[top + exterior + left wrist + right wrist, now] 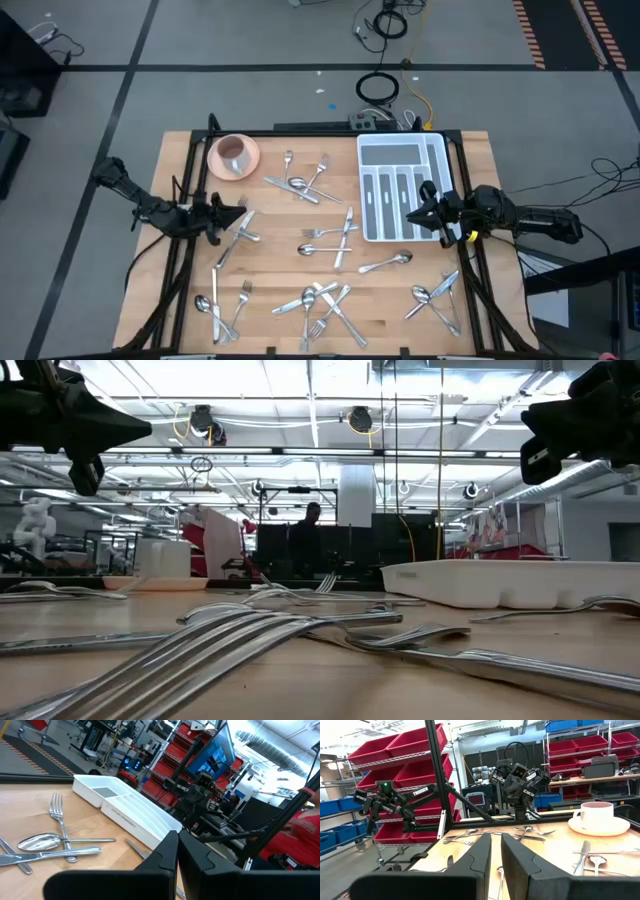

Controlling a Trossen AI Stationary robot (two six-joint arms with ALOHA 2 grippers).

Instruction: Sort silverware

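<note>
Between the clenched, empty left pincer [243,217] and right pincer [408,219], silverware [325,236] lies scattered on the desk [390,295].

White tray [402,152] at table's [190,260] right rear, pink bowl [233,155] w/ cup at left rear.

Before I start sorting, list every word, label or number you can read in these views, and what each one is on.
"TROSSEN": white letters on the black frame bar in the right wrist view.
Small print along the side wall of the white tray in the left wrist view: too small to read.
Signs and screens in the room behind the table: blurred, not readable.
No lettering shows on the silverware or the pink bowl.
</note>
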